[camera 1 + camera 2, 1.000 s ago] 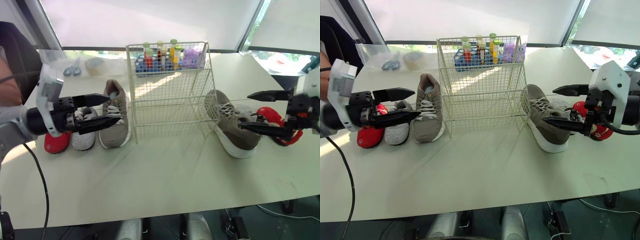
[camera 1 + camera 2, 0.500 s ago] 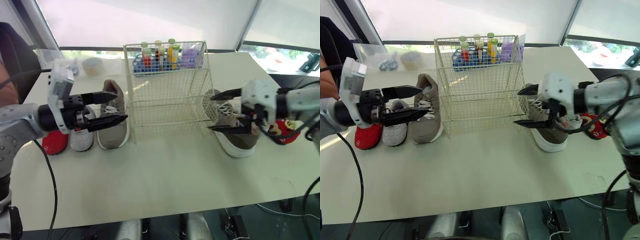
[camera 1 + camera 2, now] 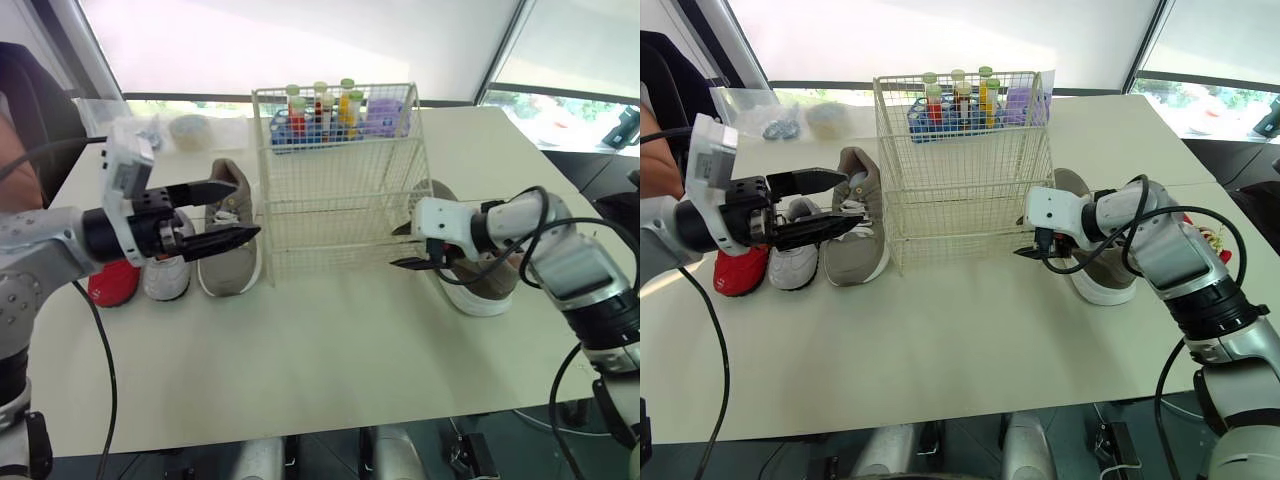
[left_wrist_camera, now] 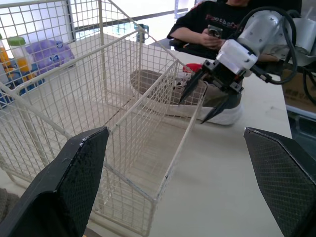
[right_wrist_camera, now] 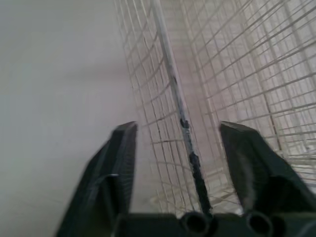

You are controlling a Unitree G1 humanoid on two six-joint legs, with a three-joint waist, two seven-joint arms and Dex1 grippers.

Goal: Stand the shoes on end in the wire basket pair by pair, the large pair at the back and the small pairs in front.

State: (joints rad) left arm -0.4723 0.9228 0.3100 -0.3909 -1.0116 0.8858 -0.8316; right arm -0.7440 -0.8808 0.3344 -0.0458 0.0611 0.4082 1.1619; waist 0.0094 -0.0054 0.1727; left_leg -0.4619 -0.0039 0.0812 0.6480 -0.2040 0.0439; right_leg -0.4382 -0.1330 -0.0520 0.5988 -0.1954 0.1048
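The empty basket (image 3: 340,180) stands mid-tabletop, toward the far edge, with 1 taupe shoe on each side. The right gripper (image 3: 398,248), spread, straddles the basket's front right corner wire and should close squarely there to steady it. The left gripper (image 3: 245,208), also spread, hovers at the left taupe shoe (image 3: 232,245); it should pinch the heel firmly.

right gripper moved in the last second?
Yes. The right gripper swung to the robot's left, from the far side of the tan shoe to the basket's front right corner.
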